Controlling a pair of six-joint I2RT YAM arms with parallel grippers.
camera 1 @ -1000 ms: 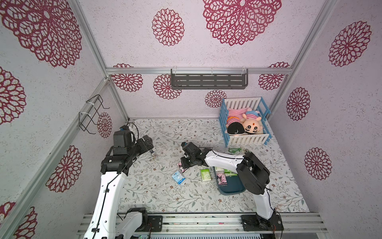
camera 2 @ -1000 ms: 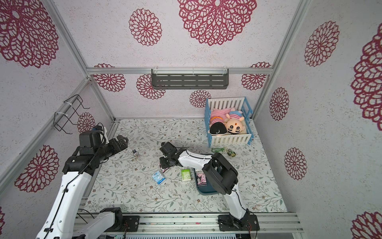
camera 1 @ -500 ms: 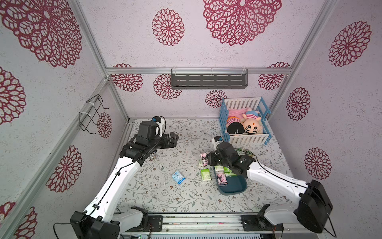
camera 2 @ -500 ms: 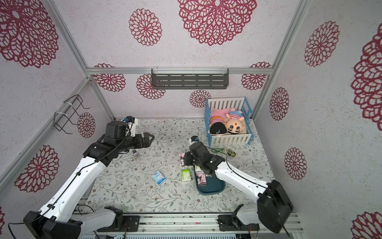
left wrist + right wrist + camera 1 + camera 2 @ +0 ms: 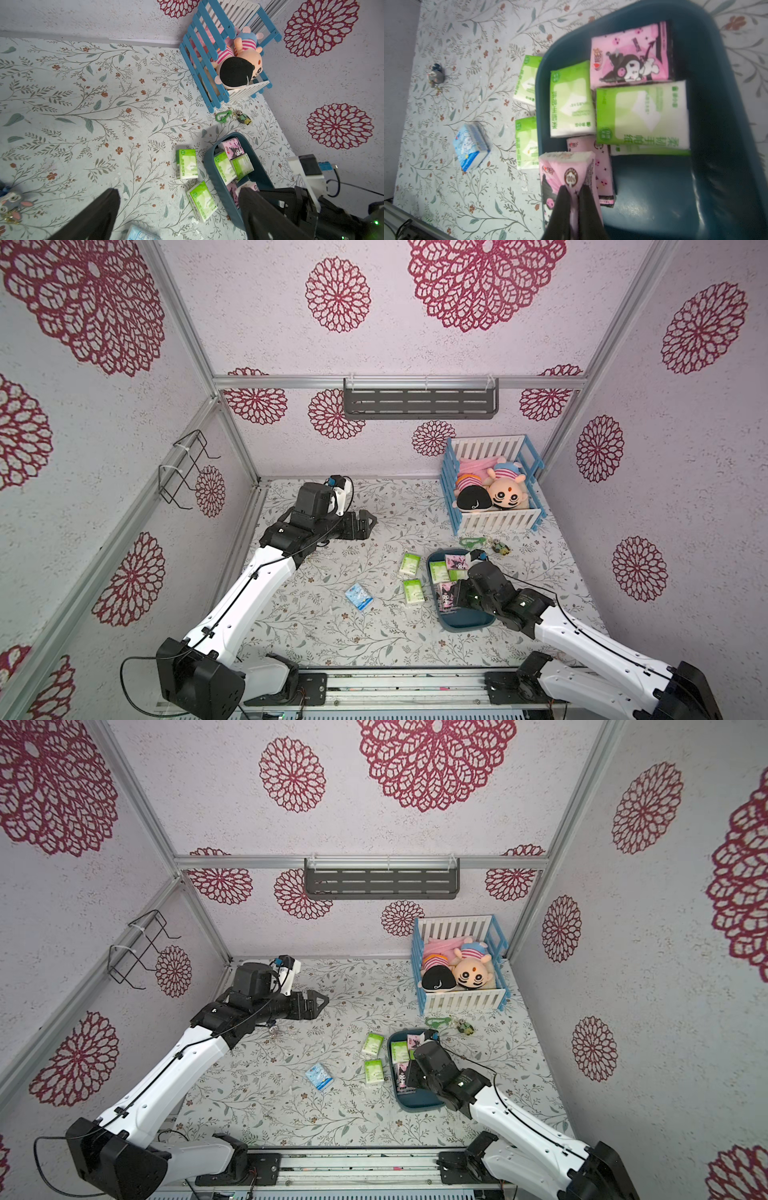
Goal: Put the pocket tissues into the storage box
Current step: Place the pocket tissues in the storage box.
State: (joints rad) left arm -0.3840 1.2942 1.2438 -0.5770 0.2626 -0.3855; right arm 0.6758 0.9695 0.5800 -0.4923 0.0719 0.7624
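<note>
In both top views the right claw (image 5: 456, 596) hangs low over the near half of the storage box (image 5: 469, 621), clenched on a pink pack (image 5: 445, 596) close against the box's left wall. More pocket tissues (image 5: 446, 568) lie at the far end of the box. Two green packs (image 5: 410, 564) lie on the tabletop (image 5: 324, 635) just outside that wall, and a light blue pack (image 5: 359, 596) lies farther left, apart from them. The left claw (image 5: 320, 1004) hovers released over bare tabletop at the far left, well apart from every pack.

The left wrist view shows its two dark fingers (image 5: 99, 216) spread wide with nothing between them. The green packs (image 5: 186, 164) and the storage box (image 5: 209, 166) lie beyond the fingertips, toward the toy crib (image 5: 207, 52).

The right wrist view shows the right claw (image 5: 576, 195) pinching the pink pack (image 5: 566, 166) by one end, so the pack bulges out past the fingertips. It hangs just inside the box wall, partly over another pack on the box floor. Further packs lie flat deeper in the storage box (image 5: 675, 197), and the light blue pack (image 5: 471, 145) lies outside on the tabletop.
</note>
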